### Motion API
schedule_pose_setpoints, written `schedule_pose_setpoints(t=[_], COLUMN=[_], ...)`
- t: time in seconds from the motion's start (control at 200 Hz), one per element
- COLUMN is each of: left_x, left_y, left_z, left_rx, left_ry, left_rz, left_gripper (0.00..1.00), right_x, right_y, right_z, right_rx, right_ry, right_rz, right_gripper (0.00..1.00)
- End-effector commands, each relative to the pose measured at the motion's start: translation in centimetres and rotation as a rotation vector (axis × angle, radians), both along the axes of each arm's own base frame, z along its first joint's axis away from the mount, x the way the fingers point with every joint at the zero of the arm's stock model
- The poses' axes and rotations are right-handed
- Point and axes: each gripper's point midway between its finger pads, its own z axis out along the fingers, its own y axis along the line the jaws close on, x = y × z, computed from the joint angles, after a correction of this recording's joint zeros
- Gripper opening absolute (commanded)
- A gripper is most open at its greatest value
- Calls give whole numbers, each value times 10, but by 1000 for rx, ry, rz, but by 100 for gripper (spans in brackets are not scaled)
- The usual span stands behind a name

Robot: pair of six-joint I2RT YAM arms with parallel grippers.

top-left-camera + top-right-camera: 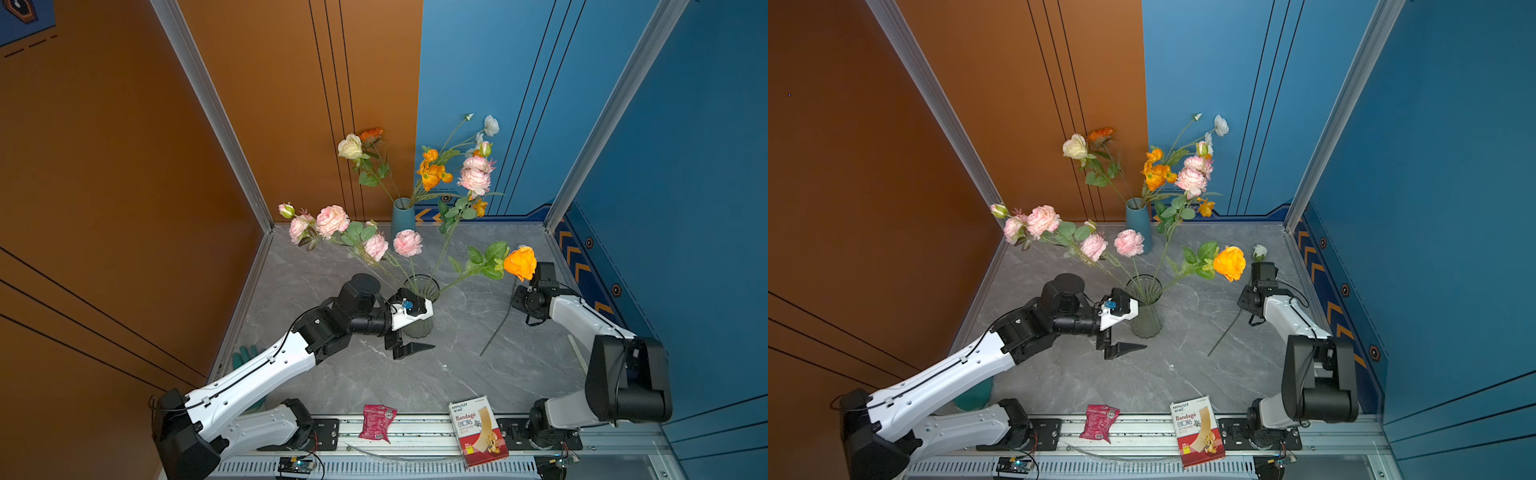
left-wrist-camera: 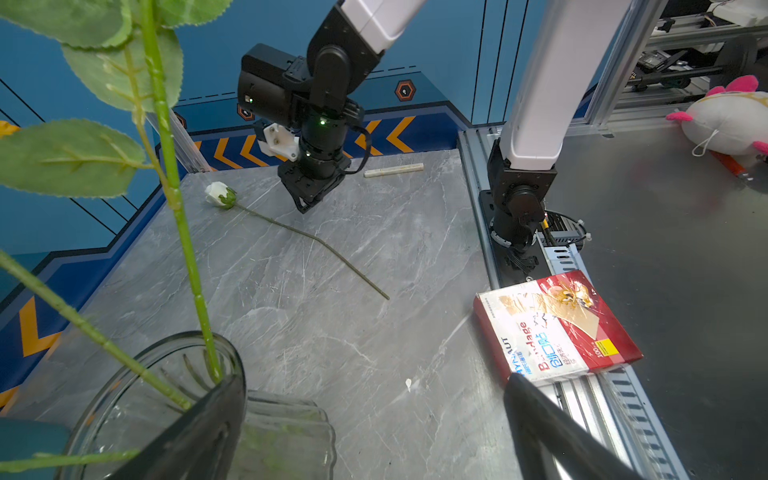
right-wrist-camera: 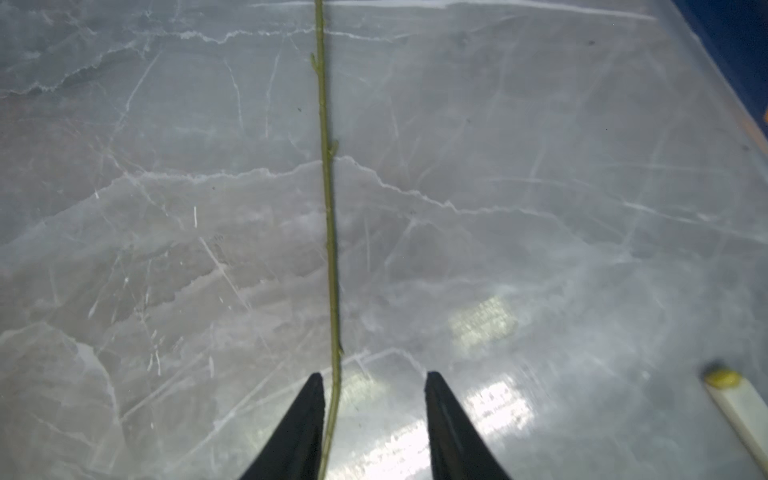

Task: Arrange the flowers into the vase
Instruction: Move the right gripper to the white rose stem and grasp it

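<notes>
My right gripper [image 3: 374, 376] straddles the stem [image 3: 328, 208], jaws apart, nothing pinched. In both top views it runs one o'clock to seven, nearer this arm.

Two white-and-black arms [image 1: 270, 365] reach inward, jaws parted.
The left black gripper [image 2: 372, 377] gapes wide at centre; the right black gripper [image 3: 374, 376] points down, far right.

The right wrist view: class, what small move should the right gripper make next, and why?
Probably close the right gripper on the stem. Its fingers straddle the stem lying flat on the table, one finger almost touching it, with a gap on the other side.
</notes>
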Motion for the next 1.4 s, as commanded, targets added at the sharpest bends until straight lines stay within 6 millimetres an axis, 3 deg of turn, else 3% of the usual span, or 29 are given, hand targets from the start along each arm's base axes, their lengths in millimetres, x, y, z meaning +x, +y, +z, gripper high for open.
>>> schedule_pose_setpoints(t=[0.0, 0.115, 0.35, 0.666, 1.006, 1.396], left_x=[-3, -2, 0, -1, 0, -2], left_y=[1, 3, 4, 5, 5, 6], left_z=[9, 9, 8, 11, 10, 15], left_rx=[-5, 1, 6, -2, 1, -9], left_ry=[-31, -41, -42, -45, -47, -55], left_rz=[-4, 4, 11, 9, 15, 13], left_gripper=[98, 98, 98, 98, 98, 98], right_x=[33, 53, 58, 42, 49, 32], right_y=[3, -2, -10, -18, -8, -10], right_z=[-11, -23, -39, -55, -61, -72], right_rx=[25, 18, -39, -68, -20, -4], right_ry=[3, 29, 150, 250, 251, 352], right_rz=[74, 62, 62, 65, 94, 120], right_gripper=[34, 33, 30, 25, 24, 3])
